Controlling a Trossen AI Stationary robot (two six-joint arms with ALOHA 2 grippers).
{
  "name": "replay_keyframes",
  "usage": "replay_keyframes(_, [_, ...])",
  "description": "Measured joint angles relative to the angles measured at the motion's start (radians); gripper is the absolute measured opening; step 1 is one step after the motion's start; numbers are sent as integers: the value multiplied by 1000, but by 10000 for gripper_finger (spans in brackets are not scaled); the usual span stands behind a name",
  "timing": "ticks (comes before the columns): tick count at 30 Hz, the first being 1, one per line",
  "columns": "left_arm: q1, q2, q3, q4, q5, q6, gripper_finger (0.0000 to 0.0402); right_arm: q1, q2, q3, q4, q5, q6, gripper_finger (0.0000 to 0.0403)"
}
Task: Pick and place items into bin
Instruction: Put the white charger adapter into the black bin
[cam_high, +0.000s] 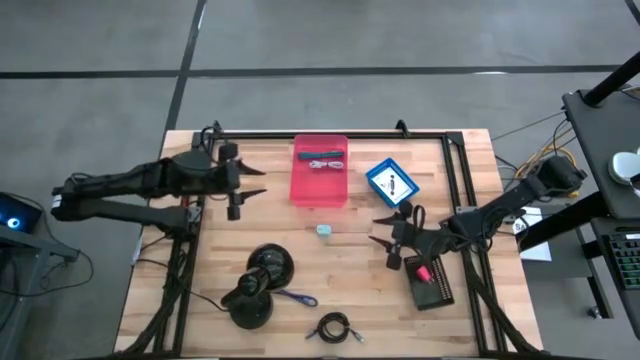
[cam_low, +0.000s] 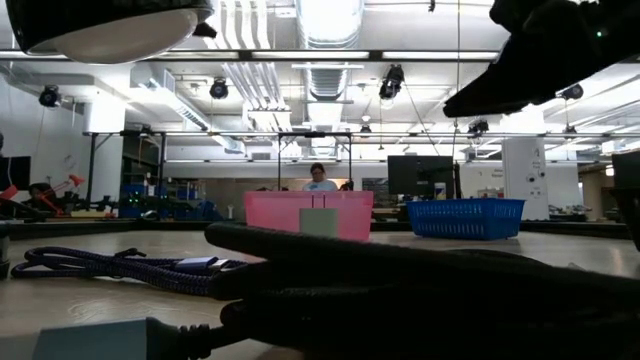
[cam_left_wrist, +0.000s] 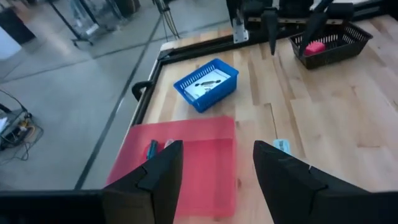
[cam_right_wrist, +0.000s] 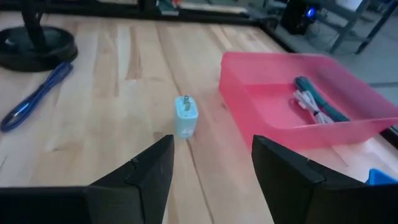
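Observation:
My left gripper (cam_high: 250, 184) (cam_left_wrist: 217, 147) is open and hovers just left of the pink bin (cam_high: 320, 172) (cam_left_wrist: 186, 163). A teal cable (cam_left_wrist: 152, 148) and a pale cord (cam_right_wrist: 311, 102) lie in that bin. My right gripper (cam_high: 382, 229) (cam_right_wrist: 211, 140) is open, to the right of the pale teal cube (cam_high: 324, 229) (cam_right_wrist: 185, 117), which stands on the table in front of the bin. A pink cube (cam_high: 423, 271) lies in a black basket (cam_high: 430, 280). The purple cable (cam_high: 296, 297) and the black coiled cable (cam_high: 333, 326) lie near the table's near edge.
A blue basket (cam_high: 392, 182) holding a white card with a dark picture sits right of the bin. A large black object with two round parts (cam_high: 258, 282) stands on the near left of the table. A black rail frame (cam_high: 455, 160) runs along the table's edges. A person (cam_low: 320, 178) shows far behind.

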Motion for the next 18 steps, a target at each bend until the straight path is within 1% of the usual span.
replay_keyframes(4, [-1, -105, -161, 145, 0, -15, 180, -37, 0, -29, 111, -14, -62, 203])
replay_keyframes(6, [-1, -144, -228, 235, 1, -46, 180, -61, 0, -31, 141, -47, -88, 203])
replay_keyframes(9, [-1, -192, -320, 343, 1, -52, 180, -94, 0, -31, 198, -105, -111, 203])
replay_keyframes(13, [-1, -239, -428, 423, 1, -59, 180, -118, 0, -31, 273, -115, -140, 203])
replay_keyframes(16, [-1, -267, -490, 450, 1, -114, 180, -134, 5, -31, 313, -122, -160, 203])
replay_keyframes(18, [-2, -288, -526, 457, 1, -152, 180, -150, 23, -29, 331, -160, -182, 203])
